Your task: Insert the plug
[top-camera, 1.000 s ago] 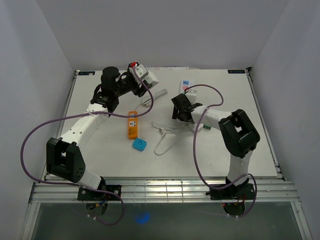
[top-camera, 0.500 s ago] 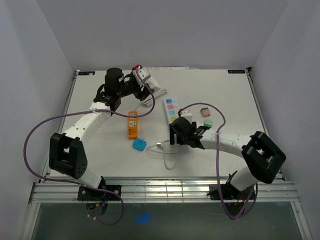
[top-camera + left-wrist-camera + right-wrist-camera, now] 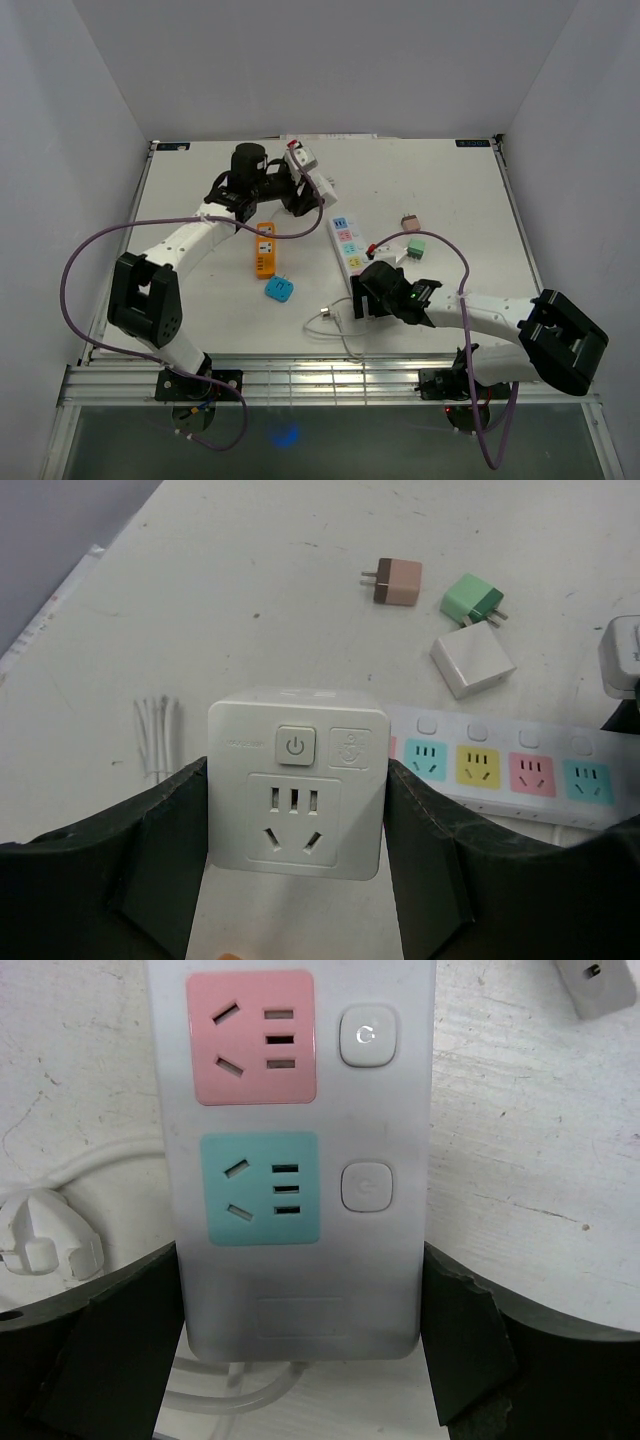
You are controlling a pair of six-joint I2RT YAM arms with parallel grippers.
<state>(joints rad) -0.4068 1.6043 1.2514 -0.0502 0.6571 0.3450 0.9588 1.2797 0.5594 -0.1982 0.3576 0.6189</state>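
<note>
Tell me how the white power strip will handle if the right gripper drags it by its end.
The power strip looks like a rigid plastic bar, so it should slide as one piece; gripped at one end by the right gripper, it may pivot. Its loose cord looks floppy and will probably trail or snag.

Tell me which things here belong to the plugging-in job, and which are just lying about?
In the job: white adapter plug, held by the left gripper; power strip, held by the right gripper.
Lying about: orange block, blue block, pink plug, green plug, small white cube, white strands.
</note>
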